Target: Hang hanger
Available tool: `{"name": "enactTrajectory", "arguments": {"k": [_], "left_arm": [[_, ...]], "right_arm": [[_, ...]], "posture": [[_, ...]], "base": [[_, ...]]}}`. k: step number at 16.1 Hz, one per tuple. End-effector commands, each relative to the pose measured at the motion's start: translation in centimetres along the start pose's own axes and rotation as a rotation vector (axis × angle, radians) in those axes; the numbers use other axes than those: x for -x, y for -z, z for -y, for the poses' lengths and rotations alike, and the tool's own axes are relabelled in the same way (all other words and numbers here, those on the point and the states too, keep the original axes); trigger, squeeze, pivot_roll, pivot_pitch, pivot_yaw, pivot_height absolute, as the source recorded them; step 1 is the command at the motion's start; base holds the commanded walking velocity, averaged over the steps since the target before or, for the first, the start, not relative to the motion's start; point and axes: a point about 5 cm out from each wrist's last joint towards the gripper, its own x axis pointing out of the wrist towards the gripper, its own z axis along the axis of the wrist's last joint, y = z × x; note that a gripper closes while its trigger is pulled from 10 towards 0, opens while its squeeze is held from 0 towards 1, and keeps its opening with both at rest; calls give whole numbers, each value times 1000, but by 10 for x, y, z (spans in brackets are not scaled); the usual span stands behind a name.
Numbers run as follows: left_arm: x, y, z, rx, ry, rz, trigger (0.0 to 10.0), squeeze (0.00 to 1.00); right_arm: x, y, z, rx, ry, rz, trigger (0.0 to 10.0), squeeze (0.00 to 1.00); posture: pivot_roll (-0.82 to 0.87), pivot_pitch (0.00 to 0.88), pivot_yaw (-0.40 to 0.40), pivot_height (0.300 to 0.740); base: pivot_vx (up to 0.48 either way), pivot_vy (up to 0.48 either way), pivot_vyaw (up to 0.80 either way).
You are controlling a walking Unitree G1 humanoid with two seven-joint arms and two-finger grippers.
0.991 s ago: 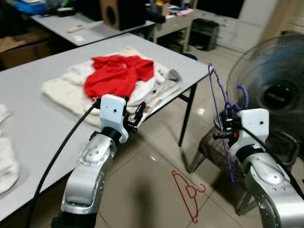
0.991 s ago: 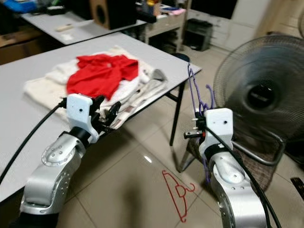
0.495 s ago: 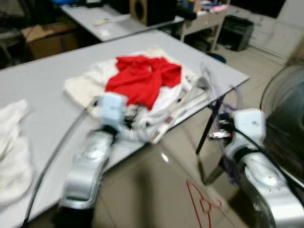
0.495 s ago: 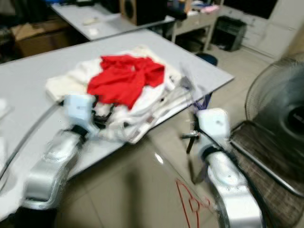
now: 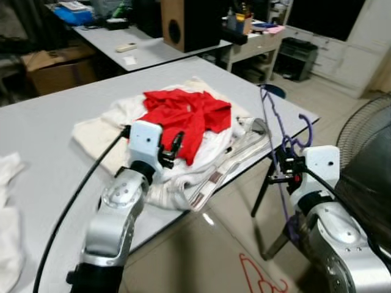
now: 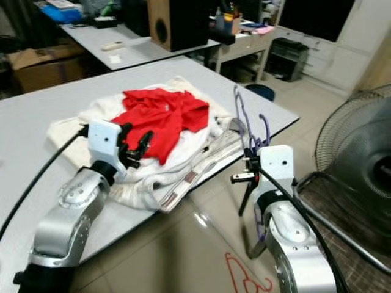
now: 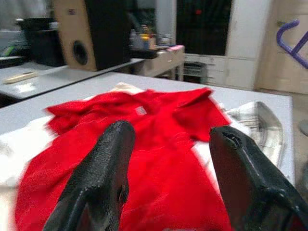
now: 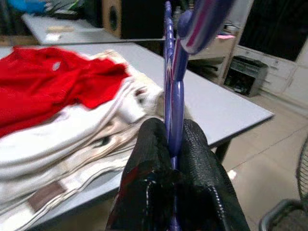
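Observation:
A purple plastic hanger (image 5: 273, 125) stands upright beside the table's corner, and my right gripper (image 5: 286, 168) is shut on its middle part. The right wrist view shows the black fingers (image 8: 153, 149) pinched on the purple hanger (image 8: 169, 72). A red shirt (image 5: 183, 113) lies on top of a pile of white clothes (image 5: 211, 149) on the grey table (image 5: 49, 134). My left gripper (image 5: 173, 148) hovers open at the near edge of the pile. In the left wrist view it (image 7: 171, 137) faces the red shirt (image 7: 144, 144) with nothing between its fingers.
A red wire hanger (image 5: 259, 282) lies on the tiled floor in front of me. A standing fan (image 5: 366, 152) is at the right. Another white cloth (image 5: 7, 207) lies at the table's left. A second table with a speaker (image 5: 189, 21) stands behind.
The whole view has swung toward the table, so the camera moved. My left gripper now sits over the edge of the clothes pile. The right gripper still holds the purple hanger.

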Motion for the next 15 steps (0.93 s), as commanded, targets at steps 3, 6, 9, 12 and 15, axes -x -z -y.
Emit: {"name": "enactTrajectory", "arguments": {"k": [3, 6, 9, 12, 15], "left_arm": [[-7, -4, 12, -30, 88, 8, 10000, 0], [-13, -1, 7, -85, 74, -26, 10000, 0], [-18, 1, -2, -146, 92, -51, 10000, 0], [-21, 4, -8, -192, 115, -98, 10000, 1000], [-24, 9, -9, -146, 190, -158, 10000, 0]], "right_arm": [[4, 0, 14, 24, 43, -2, 10000, 0], [5, 0, 13, 41, -34, -2, 10000, 0], [12, -3, 17, 34, -161, 2, 10000, 0], [15, -4, 17, 43, -249, -1, 10000, 0], [19, -3, 15, 46, -327, -10, 10000, 0]], "posture": [[-27, 24, 21, 740], [-26, 33, 28, 740], [-26, 41, 33, 740], [-26, 43, 38, 740], [-29, 38, 40, 740]], "base": [[341, 0, -517], [94, 0, 0], [0, 0, 0], [0, 0, 0], [0, 0, 0]]}}
